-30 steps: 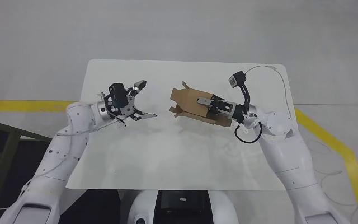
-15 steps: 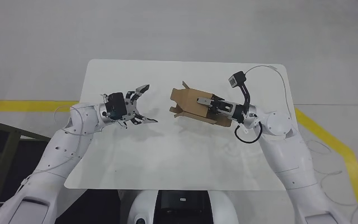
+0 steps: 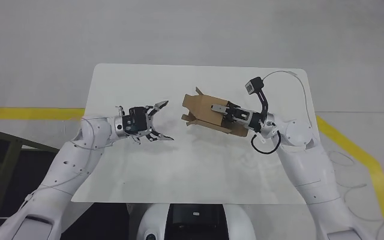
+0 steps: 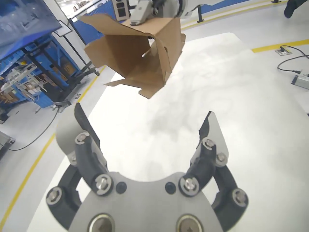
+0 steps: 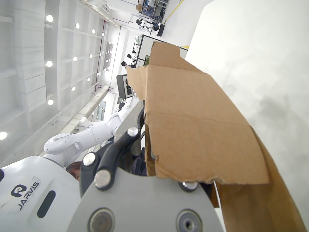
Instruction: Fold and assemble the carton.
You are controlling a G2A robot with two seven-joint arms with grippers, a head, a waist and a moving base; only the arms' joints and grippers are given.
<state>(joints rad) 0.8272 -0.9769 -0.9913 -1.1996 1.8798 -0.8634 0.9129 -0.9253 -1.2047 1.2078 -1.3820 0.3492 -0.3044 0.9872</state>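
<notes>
A brown carton (image 3: 206, 112) with loose flaps hangs tilted above the middle of the white table (image 3: 198, 174). My right gripper (image 3: 221, 111) is shut on its upper wall. In the right wrist view that wall (image 5: 193, 126) hides one finger; the other dark finger (image 5: 123, 141) lies outside it. The left wrist view looks into the carton's open end (image 4: 135, 59), flaps splayed outward. My left gripper (image 3: 167, 121) is open and holds nothing, just left of the carton's open end and apart from it. Its two fingers (image 4: 82, 119) point at the carton over bare table.
A white cable (image 3: 293, 74) loops over the table's back right corner near the right arm. Bare tabletop lies in front of both grippers toward the near edge. A yellow floor line (image 3: 36, 113) runs past the table on both sides.
My left gripper has moved right toward the carton and slightly nearer the front edge, still open. The right arm and carton have not moved.
</notes>
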